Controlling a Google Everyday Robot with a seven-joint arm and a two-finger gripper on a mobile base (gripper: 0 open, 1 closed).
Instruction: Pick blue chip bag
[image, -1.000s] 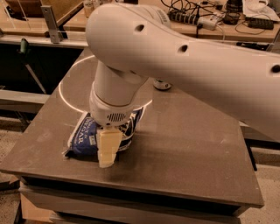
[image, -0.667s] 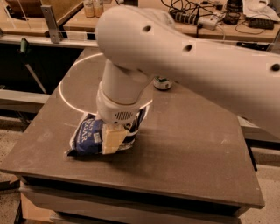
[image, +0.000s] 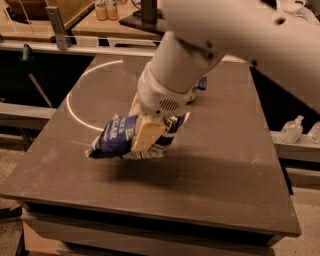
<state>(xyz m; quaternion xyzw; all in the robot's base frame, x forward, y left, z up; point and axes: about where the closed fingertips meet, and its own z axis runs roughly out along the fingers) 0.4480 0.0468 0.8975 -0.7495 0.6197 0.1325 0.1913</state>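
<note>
The blue chip bag (image: 114, 138) is crumpled dark blue foil with white lettering. It hangs just above the dark table (image: 225, 165) left of centre and casts a shadow on the surface below it. My gripper (image: 143, 134) comes down from the large white arm and is shut on the bag's right half. One cream finger (image: 147, 131) lies across the bag's front; the other finger is hidden behind the bag. No soda can shows; the arm covers the back of the table.
A small flat dark blue object (image: 201, 82) lies on the table behind the arm. A white ring line (image: 75, 115) marks the table's left side. Clear pump bottles (image: 291, 130) stand on a ledge to the right. Shelves and bottles (image: 102, 9) are at the back.
The gripper has closed on the bag and raised it off the table; a shadow now shows under it. The arm has shifted, and it reaches in from the upper right.
</note>
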